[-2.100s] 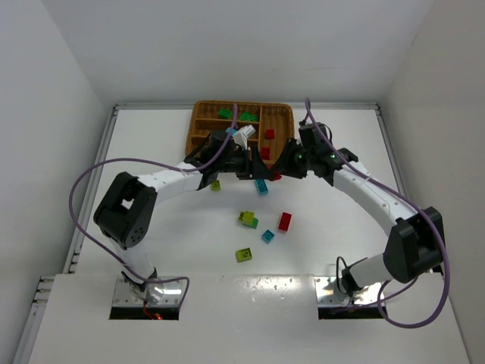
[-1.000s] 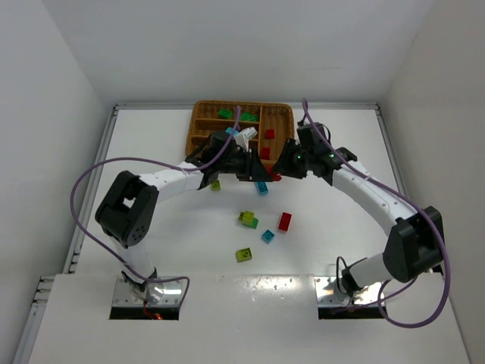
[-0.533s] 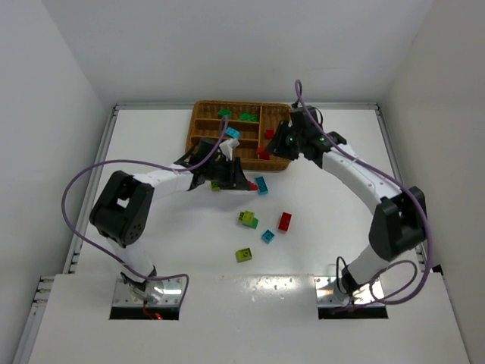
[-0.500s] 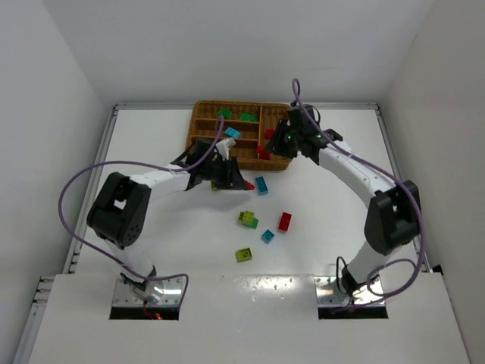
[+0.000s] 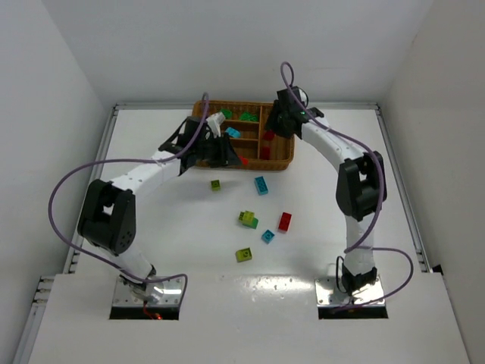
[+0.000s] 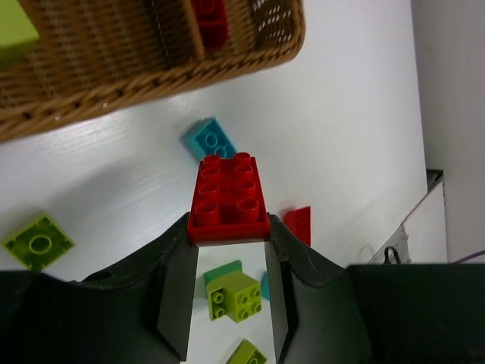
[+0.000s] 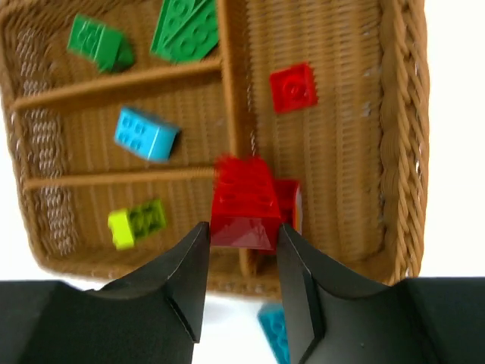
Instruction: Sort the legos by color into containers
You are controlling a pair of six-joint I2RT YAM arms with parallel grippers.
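The right gripper [image 7: 242,227] is hovering over the tray [image 7: 409,136], a blurred red brick [image 7: 244,199] at its tips — gripped or dropping, I cannot tell — red section [image 7: 333,174] lying at three o'clock. The left gripper [image 6: 227,227] is clamping another red brick [image 6: 229,199], tray at twelve.

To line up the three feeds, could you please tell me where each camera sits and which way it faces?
Top external: fixed above and behind the bases, looking down on the white table and brown woven wicker tray; left arm and right arm show whole.
Left wrist: looks down past the left gripper, shut on a red studded plastic brick, at the tray's near rim and a cyan brick.
Right wrist: looks down into the tray's compartments; the right gripper has a second red brick at its tips, gripped or dropping.
Shared: all three show the tray.
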